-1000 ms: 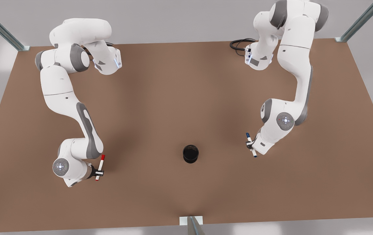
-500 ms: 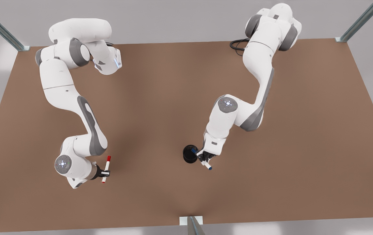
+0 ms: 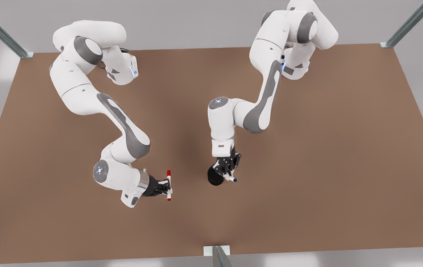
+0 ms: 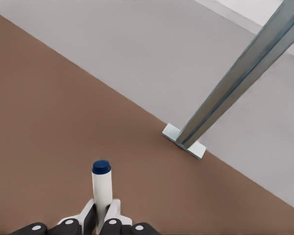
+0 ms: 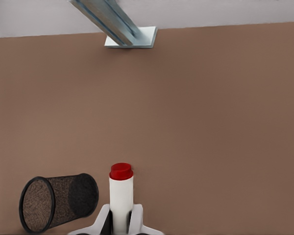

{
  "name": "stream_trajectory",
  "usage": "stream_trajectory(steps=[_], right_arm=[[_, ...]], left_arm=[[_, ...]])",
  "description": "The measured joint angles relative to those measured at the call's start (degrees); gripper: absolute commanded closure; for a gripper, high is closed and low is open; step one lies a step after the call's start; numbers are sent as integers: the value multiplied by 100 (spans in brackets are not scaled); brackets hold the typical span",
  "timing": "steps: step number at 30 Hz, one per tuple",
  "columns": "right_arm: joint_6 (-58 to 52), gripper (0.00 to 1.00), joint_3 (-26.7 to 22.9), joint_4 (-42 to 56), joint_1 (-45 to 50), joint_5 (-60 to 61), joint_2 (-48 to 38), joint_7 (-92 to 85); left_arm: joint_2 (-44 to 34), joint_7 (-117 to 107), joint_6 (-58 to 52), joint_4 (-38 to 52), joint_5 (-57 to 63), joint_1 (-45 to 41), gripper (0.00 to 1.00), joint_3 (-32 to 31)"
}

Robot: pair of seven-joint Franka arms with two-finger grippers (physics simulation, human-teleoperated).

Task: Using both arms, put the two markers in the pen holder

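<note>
My left hand (image 3: 227, 171) sits right over the pen holder (image 3: 214, 179), fingers clamped on the blue marker (image 3: 230, 178). In the front view the marker lies tilted, its blue end poking out toward the front view's right, past the holder's rim. In the left wrist view the blue marker (image 4: 102, 192) stands up from between the fingers (image 4: 113, 215), gripped at its lower barrel.

My right hand (image 3: 167, 186) is on the front view's left, well apart from the holder, clamped on the red marker (image 3: 168, 184) near its middle. In the right wrist view the red marker (image 5: 121, 198) sits in the grip and the mesh pen holder (image 5: 59, 201) shows just beside it, mouth turned toward the camera.

As I judge it, the step in hand is dropping the blue marker in. To do it well I would bring the marker closer to upright first, so its lower end points down into the mouth instead of across the rim. I would centre that end over the opening, lower until it is inside the wall, and only then part the fingers. The cup is shorter than the marker and looks light, so a sideways nudge could tip it. I would keep the right hand waiting clear of the holder until the left has lifted away across the bench (image 3: 307, 185).
</note>
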Motion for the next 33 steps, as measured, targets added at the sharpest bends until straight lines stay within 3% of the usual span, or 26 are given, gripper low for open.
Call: stream_trajectory(steps=[7, 14, 15, 25, 26, 27, 28, 33], right_arm=[[277, 71, 538, 41, -235, 1126, 451, -894], [442, 71, 608, 54, -290, 2684, 575, -2862], [453, 67, 637, 63, -293, 2788, 607, -3183], [514, 68, 951, 128, -355, 3204, 979, -5992], [516, 68, 957, 129, -357, 3240, 991, -6214], [518, 68, 961, 126, -358, 3285, 1001, -6426], [520, 69, 963, 117, -358, 3344, 1007, -6630], [510, 69, 967, 9, -418, 3654, 1027, -7545]], left_arm=[[561, -785, -169, -126, 198, -798, 74, 822], [710, -1491, 60, -120, 263, -862, 74, 992], [711, -1583, 99, -118, 265, -868, 74, 997], [1037, -2321, 283, -119, 335, -938, 74, 1040], [1054, -2379, 290, -121, 357, -945, 60, 1055], [1063, -2442, 303, -122, 403, -957, 14, 1069], [1064, -2509, 319, -126, 449, -970, 0, 1089], [710, -2875, 138, -144, 584, -1316, 0, 1272]])
